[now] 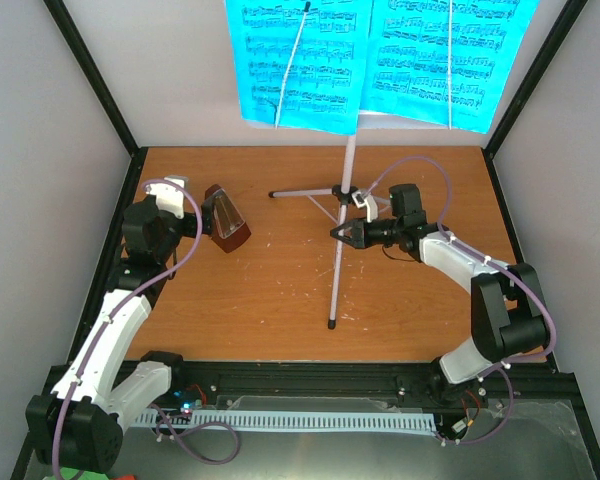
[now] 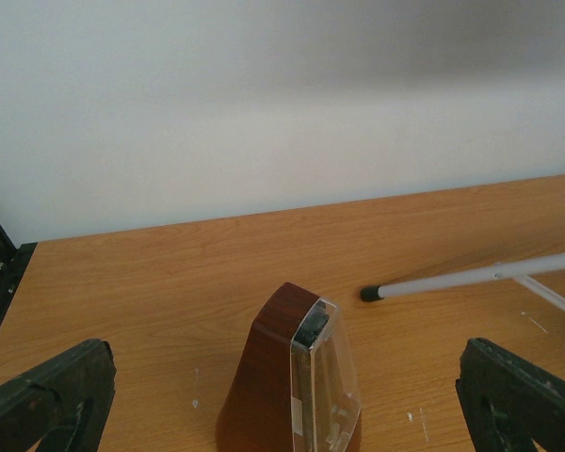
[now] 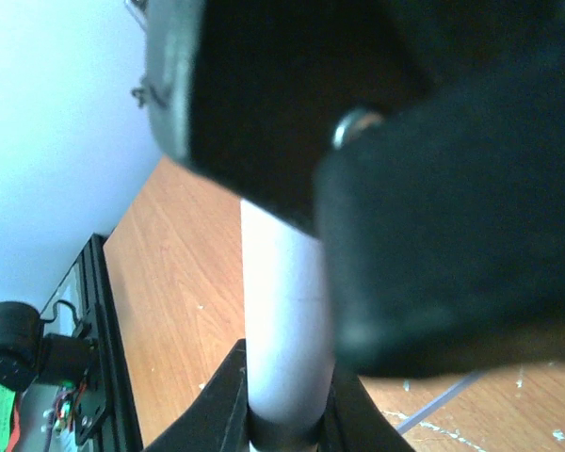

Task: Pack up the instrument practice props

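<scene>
The dark red-brown metronome with its clear cover stands on the wooden table at the left. My left gripper is open, its fingers beside and above the metronome's top and well apart from it. The pale music stand stands at mid-table, its tripod legs spread out. The cyan sheet-music pages cover its desk. My right gripper is shut on the stand's near tripod leg, which sits between the two black fingers.
One tripod leg reaches toward the near edge, another toward the metronome; its black tip lies just short of the metronome. White walls and black frame posts enclose the table. A black rail runs along the near edge.
</scene>
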`<state>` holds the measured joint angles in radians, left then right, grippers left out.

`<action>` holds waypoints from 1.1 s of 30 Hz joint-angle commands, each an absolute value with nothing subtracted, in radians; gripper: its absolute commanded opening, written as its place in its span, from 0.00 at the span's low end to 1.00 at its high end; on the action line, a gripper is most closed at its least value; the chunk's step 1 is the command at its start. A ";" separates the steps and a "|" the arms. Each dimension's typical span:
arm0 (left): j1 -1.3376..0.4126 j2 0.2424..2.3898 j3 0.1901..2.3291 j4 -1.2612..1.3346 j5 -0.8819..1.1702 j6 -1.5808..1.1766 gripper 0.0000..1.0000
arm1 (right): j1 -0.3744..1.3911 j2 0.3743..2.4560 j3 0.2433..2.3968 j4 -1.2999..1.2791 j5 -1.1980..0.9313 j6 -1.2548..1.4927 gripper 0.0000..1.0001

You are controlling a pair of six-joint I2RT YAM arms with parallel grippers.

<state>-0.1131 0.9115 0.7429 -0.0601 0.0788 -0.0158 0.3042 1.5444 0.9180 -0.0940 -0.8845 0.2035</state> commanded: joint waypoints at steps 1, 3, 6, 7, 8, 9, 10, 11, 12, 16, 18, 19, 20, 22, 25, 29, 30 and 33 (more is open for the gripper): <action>-0.107 0.898 0.755 -0.052 0.081 -0.012 1.00 | 0.321 1.536 0.897 -0.177 -0.853 0.111 0.13; -0.107 0.898 0.755 -0.051 0.081 -0.012 0.99 | 0.320 1.501 0.878 -0.143 -0.810 0.138 0.37; -0.107 0.895 0.755 -0.052 0.079 -0.012 0.99 | 0.321 1.429 0.839 -0.106 -0.728 0.165 0.59; -0.107 0.895 0.754 -0.052 0.078 -0.012 0.99 | 0.321 1.400 0.826 -0.103 -0.698 0.172 0.64; -0.107 0.893 0.754 -0.051 0.078 -0.012 0.99 | 0.321 1.372 0.812 -0.100 -0.660 0.176 0.69; -0.107 0.892 0.756 -0.051 0.077 -0.012 0.99 | 0.325 1.339 0.797 -0.100 -0.628 0.181 0.72; -0.107 0.891 0.754 -0.050 0.078 -0.012 0.99 | 0.330 1.306 0.784 -0.099 -0.580 0.186 0.75; -0.107 0.890 0.755 -0.050 0.079 -0.012 1.00 | 0.340 1.278 0.771 -0.100 -0.540 0.194 0.76; -0.107 0.890 0.756 -0.050 0.079 -0.012 0.99 | 0.353 1.247 0.760 -0.100 -0.496 0.205 0.77; -0.107 0.888 0.754 -0.049 0.080 -0.014 1.00 | 0.455 1.139 0.706 -0.073 -0.285 0.298 0.78; -0.107 0.888 0.754 -0.050 0.080 -0.014 0.99 | 0.515 1.117 0.698 -0.078 -0.142 0.361 0.77; -0.107 0.889 0.753 -0.050 0.080 -0.014 1.00 | 0.544 1.114 0.697 -0.079 -0.077 0.384 0.74; -0.107 0.888 0.754 -0.050 0.080 -0.014 0.99 | 0.570 1.117 0.697 -0.077 -0.035 0.398 0.70; -0.107 0.887 0.753 -0.050 0.080 -0.014 0.99 | 0.624 1.137 0.711 -0.084 0.074 0.414 0.61; -0.107 0.889 0.755 -0.050 0.083 -0.015 1.00 | 0.688 1.203 0.760 -0.114 0.160 0.403 0.57; -0.107 0.887 0.755 -0.050 0.079 -0.014 1.00 | 0.744 1.275 0.814 -0.136 0.259 0.402 0.54; -0.107 0.887 0.754 -0.050 0.078 -0.014 0.99 | 0.754 1.287 0.820 -0.135 0.281 0.405 0.52; -0.107 0.887 0.753 -0.050 0.076 -0.014 1.00 | 0.776 1.323 0.837 -0.125 0.326 0.412 0.45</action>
